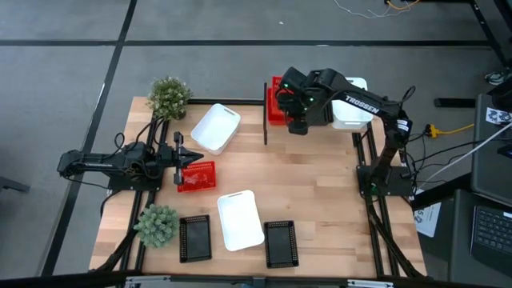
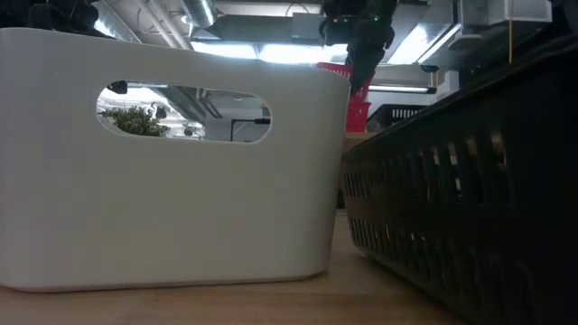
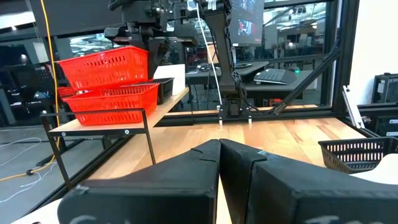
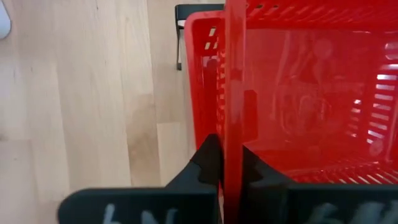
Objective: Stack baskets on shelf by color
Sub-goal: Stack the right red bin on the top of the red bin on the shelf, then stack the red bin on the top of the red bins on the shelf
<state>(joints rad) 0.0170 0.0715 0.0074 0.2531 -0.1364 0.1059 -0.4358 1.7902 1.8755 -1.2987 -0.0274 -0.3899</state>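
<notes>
In the high view the right gripper (image 1: 297, 120) sits in the upper middle of the frame, over the left end of the shelf (image 1: 267, 112), and its arm covers most of the board, so only the dark left-end bar and parts of the red, black and white baskets show there. The right wrist view makes the grip plain: the two dark fingers (image 4: 210, 163) are pinched on the rim of a red basket (image 4: 311, 93), which hangs tilted above a second red basket (image 3: 112, 104) already lying on the shelf, as the left wrist view shows at its upper left. Behind them on the board a black basket (image 3: 164, 87) is mostly hidden, and a white basket (image 1: 354, 114) at the shelf's right end is half covered by the arm. The left gripper (image 1: 185, 158) lies at the left middle of the high view, its fingers closed together and holding nothing, just beside another red basket on the table (image 1: 198, 177). A tilted white basket (image 1: 215, 128) lies above it, and another white one (image 1: 240, 219) sits at lower centre between two black baskets (image 1: 195, 238), (image 1: 281, 243). The low view is almost wholly blocked by the white basket's wall and a black mesh side. Two small plants (image 1: 169, 97) stand at the left edge.
</notes>
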